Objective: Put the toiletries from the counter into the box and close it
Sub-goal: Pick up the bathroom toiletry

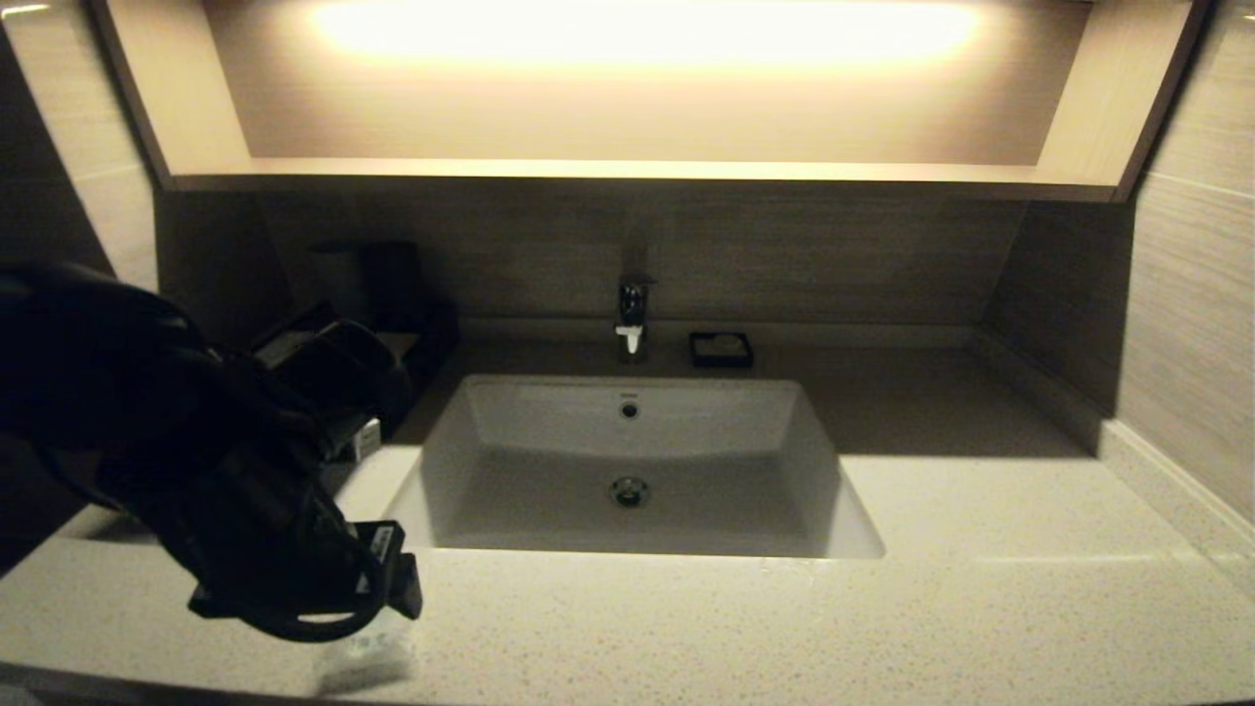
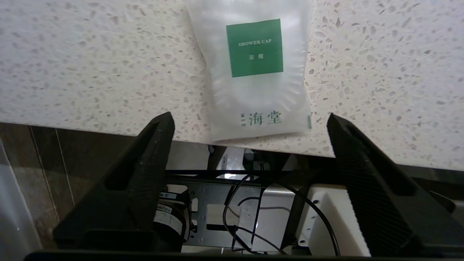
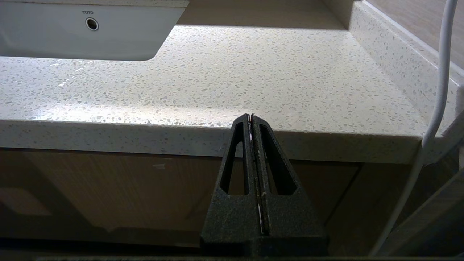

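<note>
The small squarish pouch [image 2: 257, 72], whitish with a green label, lies flat on the speckled counter [image 2: 90, 65] at its front edge. In the head view the pouch [image 1: 363, 659] is at the front left. My left gripper [image 2: 250, 121] is open and hovers over the counter's edge, its fingers wide on either side of the pouch's near end and not touching it. In the head view the left gripper [image 1: 377, 613] is just above the pouch. The box [image 1: 402, 345] at the back left is mostly hidden behind my left arm. The long narrow packet is out of view. My right gripper [image 3: 251, 116] is shut and empty, low in front of the counter's edge.
The white sunken sink [image 1: 814, 461] fills the middle, with a faucet [image 1: 632, 314] behind it. A small black square dish [image 1: 721, 349] sits right of the faucet. Two dark upright cups [image 1: 377, 279] stand at the back left. A low wall [image 3: 391, 50] bounds the counter's right side.
</note>
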Available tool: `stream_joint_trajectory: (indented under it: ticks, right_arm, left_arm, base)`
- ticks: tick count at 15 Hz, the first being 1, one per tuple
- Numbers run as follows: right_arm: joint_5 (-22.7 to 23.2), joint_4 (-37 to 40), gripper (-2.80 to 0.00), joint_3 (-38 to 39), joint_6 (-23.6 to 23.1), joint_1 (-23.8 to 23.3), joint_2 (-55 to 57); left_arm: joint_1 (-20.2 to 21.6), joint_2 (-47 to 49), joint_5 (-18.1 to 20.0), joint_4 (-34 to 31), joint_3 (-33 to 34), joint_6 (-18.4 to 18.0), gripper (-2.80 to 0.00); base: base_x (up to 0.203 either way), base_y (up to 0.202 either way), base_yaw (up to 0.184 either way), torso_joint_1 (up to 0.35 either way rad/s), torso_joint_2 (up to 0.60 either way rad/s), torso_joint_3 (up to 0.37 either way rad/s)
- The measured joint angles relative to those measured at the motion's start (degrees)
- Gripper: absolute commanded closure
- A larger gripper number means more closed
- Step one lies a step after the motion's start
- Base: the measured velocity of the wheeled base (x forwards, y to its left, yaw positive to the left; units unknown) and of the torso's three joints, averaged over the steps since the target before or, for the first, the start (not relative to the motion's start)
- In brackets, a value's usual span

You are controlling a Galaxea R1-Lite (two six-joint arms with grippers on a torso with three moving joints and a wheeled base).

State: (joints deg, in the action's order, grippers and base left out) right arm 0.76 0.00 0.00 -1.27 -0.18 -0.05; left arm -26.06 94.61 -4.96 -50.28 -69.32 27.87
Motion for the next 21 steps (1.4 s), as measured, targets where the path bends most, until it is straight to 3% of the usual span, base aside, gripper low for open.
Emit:
stream_joint_trajectory:
  ticks: [21]
  right_arm:
    - [-0.02,0.0,0.0,0.0,-0.01,0.0,0.0]
  left_arm:
    - [0.18,4.23,0.45,5.36,0.44,1.18,-2.8]
  base:
    - [0.0,0.0,0.0,0.0,0.0,0.0]
